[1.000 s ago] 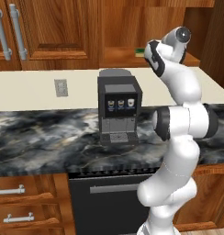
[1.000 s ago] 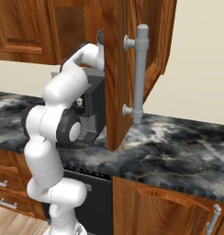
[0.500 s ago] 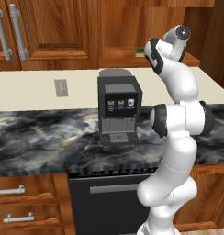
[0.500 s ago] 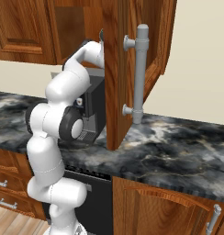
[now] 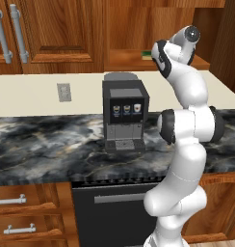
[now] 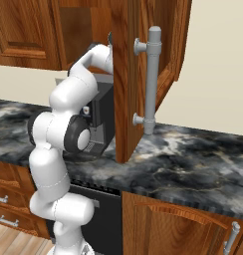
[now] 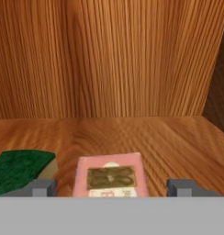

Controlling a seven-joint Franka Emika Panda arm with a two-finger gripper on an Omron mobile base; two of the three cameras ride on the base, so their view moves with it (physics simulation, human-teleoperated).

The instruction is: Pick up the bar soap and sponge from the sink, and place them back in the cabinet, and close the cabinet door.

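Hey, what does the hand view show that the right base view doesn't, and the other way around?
Hand view: the sponge and a pink bar soap lying side by side on the wooden shelf, the soap between the two spread fingers. Right base view: the open cabinet door with its long silver handle, the marble counter, the coffee machine and the white arm reaching in behind the door. Shared: the reddish-brown cabinet interior.

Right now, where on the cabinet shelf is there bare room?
Bare shelf lies behind and right of the pink bar soap, up to the back panel. The front left is crowded: sponge beside the soap.
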